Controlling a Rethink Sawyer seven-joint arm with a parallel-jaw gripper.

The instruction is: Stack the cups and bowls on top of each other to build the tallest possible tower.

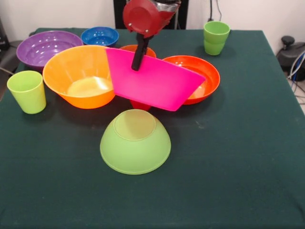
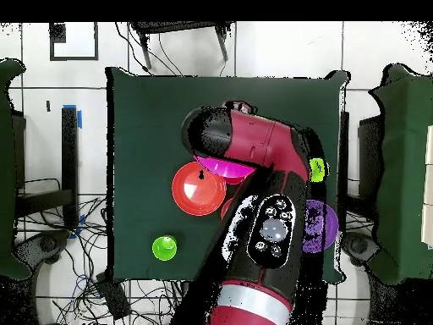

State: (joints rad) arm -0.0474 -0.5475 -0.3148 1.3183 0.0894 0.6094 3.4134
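My gripper is shut on the rim of the large pink bowl and holds it tilted, just behind the lime green bowl. The green bowl sits rim-down at the table's front centre. The pink bowl does not touch it. A red-pink cup shows partly under the pink bowl. The yellow-orange bowl stands to the left and the medium orange bowl to the right. In the overhead view my arm hides most of it, with a sliver of the pink bowl and the orange bowl showing.
The purple bowl, the blue bowl and the small dark orange bowl stand at the back. One light green cup is at the left edge and another is at the back right.
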